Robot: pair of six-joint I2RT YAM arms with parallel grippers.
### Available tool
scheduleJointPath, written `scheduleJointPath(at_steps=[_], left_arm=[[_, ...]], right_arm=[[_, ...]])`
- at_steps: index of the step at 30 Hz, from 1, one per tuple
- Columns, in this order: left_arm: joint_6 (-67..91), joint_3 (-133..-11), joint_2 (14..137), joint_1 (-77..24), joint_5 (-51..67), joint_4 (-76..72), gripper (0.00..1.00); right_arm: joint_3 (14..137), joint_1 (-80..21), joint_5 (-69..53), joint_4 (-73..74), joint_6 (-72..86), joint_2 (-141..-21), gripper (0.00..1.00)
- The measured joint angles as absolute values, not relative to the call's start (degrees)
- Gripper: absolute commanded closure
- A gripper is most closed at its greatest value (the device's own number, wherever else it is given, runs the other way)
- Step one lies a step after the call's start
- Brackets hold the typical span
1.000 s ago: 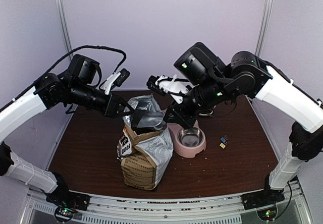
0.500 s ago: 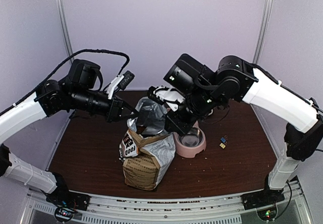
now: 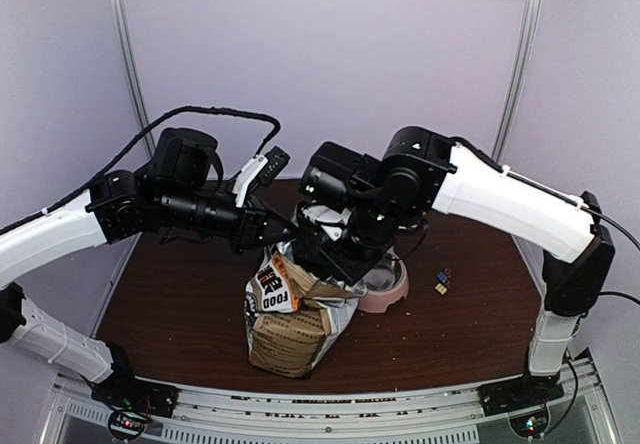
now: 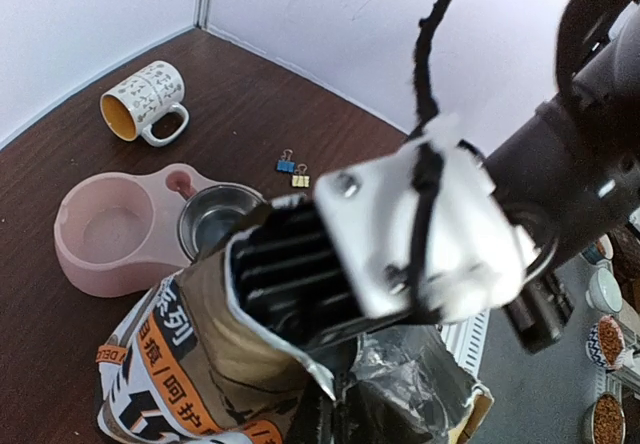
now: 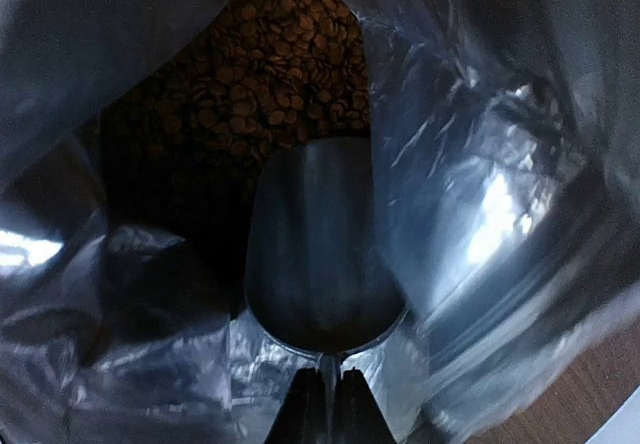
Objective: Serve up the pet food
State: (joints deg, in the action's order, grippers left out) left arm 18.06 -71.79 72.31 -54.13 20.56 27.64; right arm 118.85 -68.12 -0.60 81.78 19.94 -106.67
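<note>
Metal scoop (image 5: 320,254) now inside foil bag (image 5: 480,164), near kibble (image 5: 280,74).

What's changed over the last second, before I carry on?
The left gripper moved right and shut on the rim of the bag. The right gripper, still shut on the scoop, swung left and down into the bag, above the pet food. The pink bowl and binder clips stayed put.

pet food (image 5: 285,59): matt, rough | scoop (image 5: 320,254): smooth metal | bag (image 5: 485,199): glossy foil lining
</note>
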Motion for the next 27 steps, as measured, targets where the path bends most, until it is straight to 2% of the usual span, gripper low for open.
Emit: scheduleJointPath(at_steps=[5,12,17,27], left_arm=[[17.2,-69.6,71.6,-54.1,18.5,26.7,1.00],[16.8,-68.2,71.0,-53.8,16.6,26.1,1.00],[16.8,-67.3,70.6,-54.0,15.6,25.7,1.00],[16.8,-67.0,70.2,-52.2,18.1,25.7,1.00]], right_arm=[[118.7,-67.4,-0.8,79.0,21.3,-113.0,1.00],[118.3,-67.2,-0.7,75.2,23.8,-114.1,1.00],[114.8,-67.4,1.4,70.6,26.8,-112.9,1.00],[100.3,-68.3,4.6,55.4,29.7,-104.7,1.00]])
